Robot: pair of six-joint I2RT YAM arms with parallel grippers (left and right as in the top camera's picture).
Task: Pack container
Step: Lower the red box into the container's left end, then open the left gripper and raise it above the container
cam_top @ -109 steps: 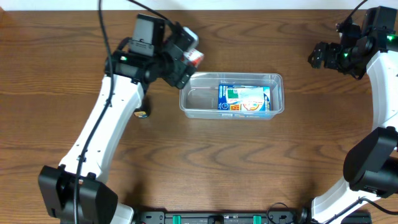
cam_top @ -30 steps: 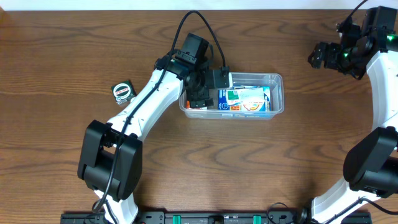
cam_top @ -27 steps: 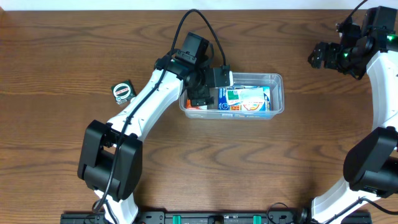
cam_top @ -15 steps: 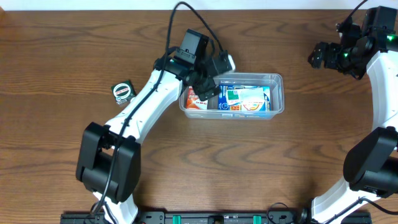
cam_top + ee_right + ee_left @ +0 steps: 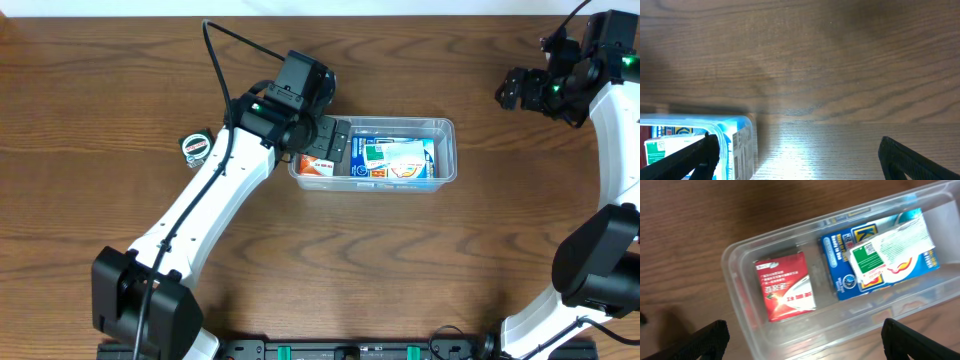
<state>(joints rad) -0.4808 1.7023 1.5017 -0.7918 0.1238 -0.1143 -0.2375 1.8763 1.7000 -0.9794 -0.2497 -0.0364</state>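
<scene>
A small green packet (image 5: 198, 146) lies on the bench (image 5: 100, 80) at left, the left jaws hang released and empty over the left end of the mid-bench container (image 5: 451, 150), which holds a red packet (image 5: 786, 286) and a blue-and-white carton (image 5: 880, 255), and the right jaws stand released far right.

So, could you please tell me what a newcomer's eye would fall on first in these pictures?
The clear container sits mid-way across the table, holding a blue-and-white carton and, at its left end, a small red-and-white packet. The left gripper hovers open above that end, empty. A small green-and-white item lies alone farther left.
</scene>
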